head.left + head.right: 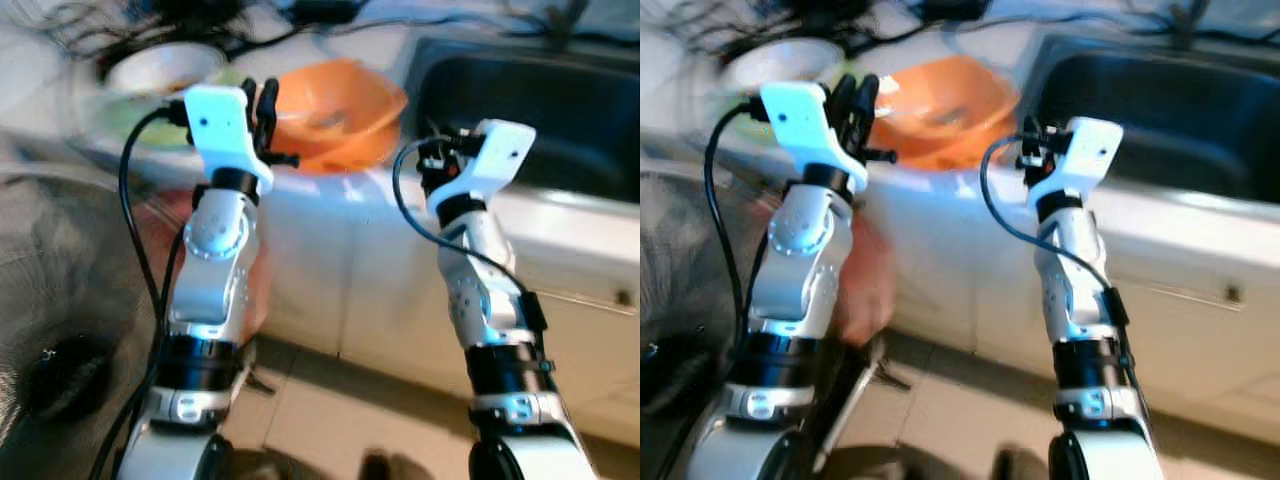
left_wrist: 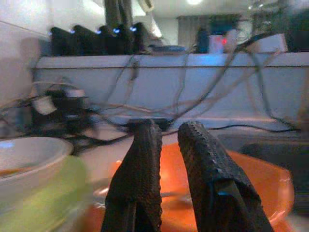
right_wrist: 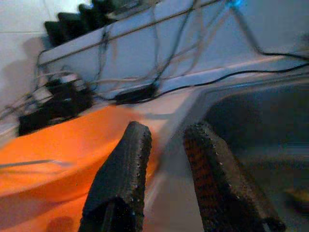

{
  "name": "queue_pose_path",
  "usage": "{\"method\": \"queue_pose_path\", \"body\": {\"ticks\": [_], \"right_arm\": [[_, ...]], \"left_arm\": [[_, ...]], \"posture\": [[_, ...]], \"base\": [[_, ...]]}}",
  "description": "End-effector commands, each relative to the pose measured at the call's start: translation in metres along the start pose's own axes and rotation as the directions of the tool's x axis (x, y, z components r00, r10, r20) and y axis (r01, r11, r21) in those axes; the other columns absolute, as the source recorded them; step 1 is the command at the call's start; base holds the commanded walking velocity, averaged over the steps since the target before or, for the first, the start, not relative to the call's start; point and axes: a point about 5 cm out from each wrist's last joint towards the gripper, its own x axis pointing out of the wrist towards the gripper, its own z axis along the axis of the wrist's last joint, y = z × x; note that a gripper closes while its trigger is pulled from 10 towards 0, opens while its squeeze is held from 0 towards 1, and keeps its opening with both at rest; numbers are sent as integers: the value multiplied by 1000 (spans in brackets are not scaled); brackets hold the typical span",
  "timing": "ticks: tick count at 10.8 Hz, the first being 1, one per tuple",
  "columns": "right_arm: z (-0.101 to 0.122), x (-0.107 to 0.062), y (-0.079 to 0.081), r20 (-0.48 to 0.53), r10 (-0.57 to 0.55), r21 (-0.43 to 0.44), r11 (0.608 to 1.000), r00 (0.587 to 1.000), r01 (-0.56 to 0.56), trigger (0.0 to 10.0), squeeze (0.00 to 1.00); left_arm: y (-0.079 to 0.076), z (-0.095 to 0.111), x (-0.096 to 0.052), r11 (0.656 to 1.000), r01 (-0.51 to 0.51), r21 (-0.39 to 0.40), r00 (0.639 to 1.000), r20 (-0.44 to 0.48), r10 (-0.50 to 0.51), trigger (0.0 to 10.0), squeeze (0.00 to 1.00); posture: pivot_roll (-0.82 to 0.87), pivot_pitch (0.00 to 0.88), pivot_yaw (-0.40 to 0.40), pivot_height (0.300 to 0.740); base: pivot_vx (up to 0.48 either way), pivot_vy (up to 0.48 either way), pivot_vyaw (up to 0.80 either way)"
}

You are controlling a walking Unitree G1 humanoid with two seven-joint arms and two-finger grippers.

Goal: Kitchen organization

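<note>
An orange bowl (image 1: 335, 115) sits on the white counter, just left of the dark sink (image 1: 540, 90). My left gripper (image 1: 265, 100) is raised at the counter's edge, right before the bowl's near left rim. Its fingers (image 2: 140, 164) stand a narrow gap apart with nothing between them. My right gripper (image 1: 437, 152) is raised at the counter's edge between the bowl and the sink, open and empty. In the right wrist view, the orange bowl (image 3: 58, 145) lies beyond one finger and the sink basin (image 3: 260, 121) beyond the other.
A white bowl (image 1: 165, 65) and a green plate (image 1: 130, 115) stand left of the orange bowl. Black cables and boxes (image 2: 67, 108) clutter the back of the counter. White cabinet fronts (image 1: 350, 270) are below, and a dark mesh object (image 1: 60, 300) is at my left.
</note>
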Motion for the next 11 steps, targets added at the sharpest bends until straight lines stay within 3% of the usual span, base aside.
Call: {"method": "queue_pose_path", "body": {"ticks": [1,11], "right_arm": [[2,0,4,7,12,8,1000,1000,-12,10000,0],[3,1,-1,7,-12,22,1000,1000,12,10000,0]], "left_arm": [[2,6,1,1000,4,17,1000,28,-4,10000,0],[2,10,2,1000,2,6,999,47,-3,10000,0]], "posture": [[88,187,41,740],[85,188,39,740]], "base": [[0,0,0],[0,0,0]]}}
